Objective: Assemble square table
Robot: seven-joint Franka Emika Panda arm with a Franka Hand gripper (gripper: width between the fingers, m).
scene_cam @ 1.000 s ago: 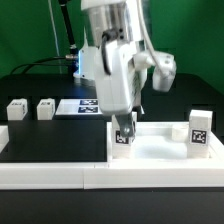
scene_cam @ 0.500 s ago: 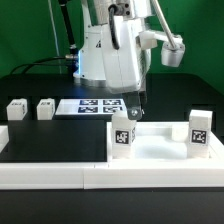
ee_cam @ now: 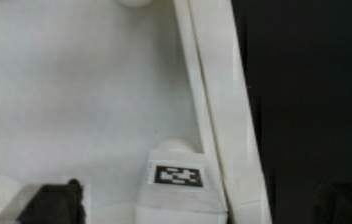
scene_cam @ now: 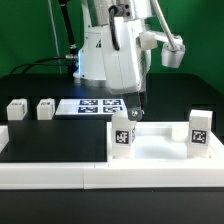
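Square table slab [scene_cam: 160, 150]: white, raised rim, flat on black tabletop [scene_cam: 50, 140] at exterior view's right, just beside low white border wall [scene_cam: 50, 178]. 2 legs upright on slab: left upright leg [scene_cam: 122, 134], right upright leg [scene_cam: 200, 131], each w/ b&w tag. Outer loose leg [scene_cam: 16, 109] & inner loose leg [scene_cam: 45, 108] at exterior view's left, well apart from slab. Gripper [scene_cam: 135, 112]: jaws apart, nothing held, just above left upright leg; contact unclear. Wrist view: fingers [ee_cam: 56, 200] either side of slab rim. Marker board [scene_cam: 100, 104] beyond.
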